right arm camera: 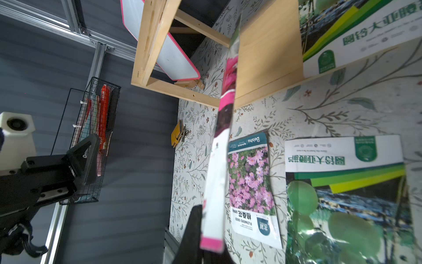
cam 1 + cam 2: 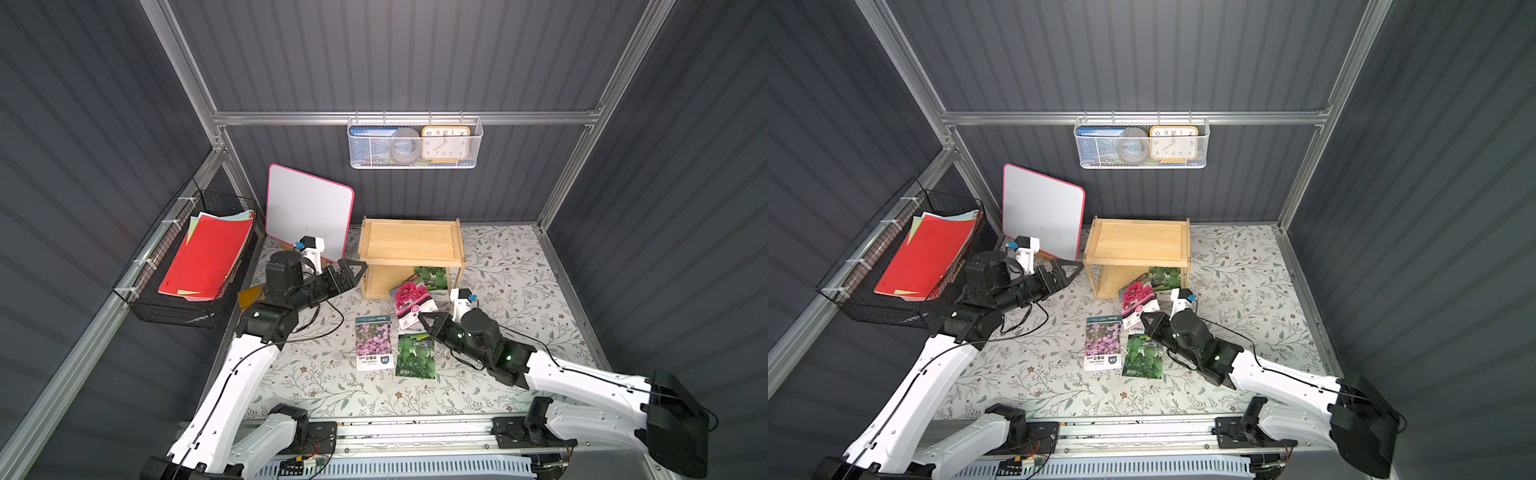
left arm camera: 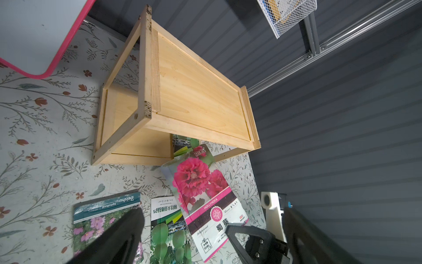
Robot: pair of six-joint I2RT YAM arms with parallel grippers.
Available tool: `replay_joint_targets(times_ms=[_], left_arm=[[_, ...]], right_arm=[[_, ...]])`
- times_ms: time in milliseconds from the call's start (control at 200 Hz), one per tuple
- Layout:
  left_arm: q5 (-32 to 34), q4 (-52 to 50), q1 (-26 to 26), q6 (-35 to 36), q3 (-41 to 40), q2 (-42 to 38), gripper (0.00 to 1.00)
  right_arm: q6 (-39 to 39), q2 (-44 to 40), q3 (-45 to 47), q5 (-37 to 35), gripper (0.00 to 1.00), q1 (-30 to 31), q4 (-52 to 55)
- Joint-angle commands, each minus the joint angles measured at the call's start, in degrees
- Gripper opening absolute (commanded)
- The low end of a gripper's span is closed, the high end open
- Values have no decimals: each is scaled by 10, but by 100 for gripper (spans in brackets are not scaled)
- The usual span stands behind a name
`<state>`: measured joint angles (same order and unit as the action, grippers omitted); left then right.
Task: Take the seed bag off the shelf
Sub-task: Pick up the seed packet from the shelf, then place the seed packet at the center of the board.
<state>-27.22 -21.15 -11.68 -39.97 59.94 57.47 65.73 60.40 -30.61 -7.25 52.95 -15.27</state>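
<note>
Risk first: the right gripper (image 2: 422, 318) has the pink hollyhock seed bag (image 2: 412, 297) only by its near end. That's a thin pinch on a glossy, floppy pouch, so a quick pull could let it slip or fold. The bag's far end sits right at the front of the lower tier of the shelf (image 2: 409, 243), over the green packet (image 2: 434, 277) lying in there. I can't tell if it's clear of the tier, so a drag might snag the front edge or haul that green packet out with it. The drop zone is crowded too: the cosmos packet (image 2: 374, 340) and a second green packet (image 2: 415, 353) lie flat on the table (image 2: 519, 270) just beside the gripper. The right jaws are clamped on the bag, which shows edge-on in the right wrist view. The left gripper (image 2: 360, 268) is spread wide and empty beside the shelf's left end, touching nothing, but near enough to nudge the shelf if it swings in.
</note>
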Motion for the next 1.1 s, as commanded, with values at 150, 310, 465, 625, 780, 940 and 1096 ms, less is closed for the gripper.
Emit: replay_joint_targets(times_ms=[150, 310, 465, 625, 780, 940, 1096], left_arm=[[2, 30, 2, -22, 13, -23, 100], [6, 26, 2, -24, 11, -28, 100], [9, 19, 2, -27, 12, -38, 100], [13, 12, 2, -27, 14, -43, 100], [14, 11, 2, -27, 10, -47, 100], [15, 8, 2, -23, 10, -47, 100], [18, 7, 2, -17, 9, -41, 100]], right_arm=[[28, -164, 69, -120, 0, 72, 166], [79, -266, 110, -210, 0, 136, 246], [123, -303, 125, -274, 0, 191, 301], [185, -298, 128, -321, 0, 232, 349], [238, -304, 140, -385, 0, 271, 380], [263, -310, 156, -417, 0, 273, 381], [281, -313, 172, -438, 0, 273, 383]])
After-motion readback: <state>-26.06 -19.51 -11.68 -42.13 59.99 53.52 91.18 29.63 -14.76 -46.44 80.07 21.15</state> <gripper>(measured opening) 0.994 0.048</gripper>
